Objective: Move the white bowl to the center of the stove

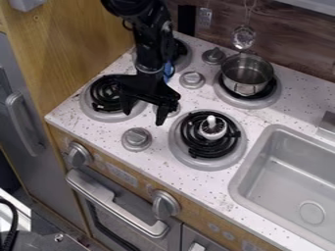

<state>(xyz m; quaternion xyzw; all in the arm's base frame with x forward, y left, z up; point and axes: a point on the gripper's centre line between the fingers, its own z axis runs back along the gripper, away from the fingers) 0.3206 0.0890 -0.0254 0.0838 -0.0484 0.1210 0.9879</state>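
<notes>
Above the stove (154, 141), on the side of the near coil burner (111, 98) by the wood panel (72, 49), my pincer (144, 118) hangs with its jaws apart, counter surface showing between them. The white bowl (212, 132) sits toward the sink from me, on the coils of the next burner (208, 156); a white, round-topped piece stands up within it.

Items noted nearby: one knob (173, 111) lies just beside my tip on the bowl's side, partly covered by me, between me and the bowl's burner. A second knob (136, 139) stands near me, toward the oven (118, 203). Two more, the middle knob (192, 79) and the rear knob (214, 55), stand toward the wall. Beyond the bowl, on the wall side, a metal pot (247, 74) occupies its own burner; it stands apart from the bowl. A further burner (186, 51) is partly behind my arm.

Edges: the counter's front edge runs on my oven side, past the second knob. The sink (262, 142) rim begins past the bowl's burner, well apart from me. Room: a speckled strip of counter runs between the two near burners, interrupted by the knobs.
</notes>
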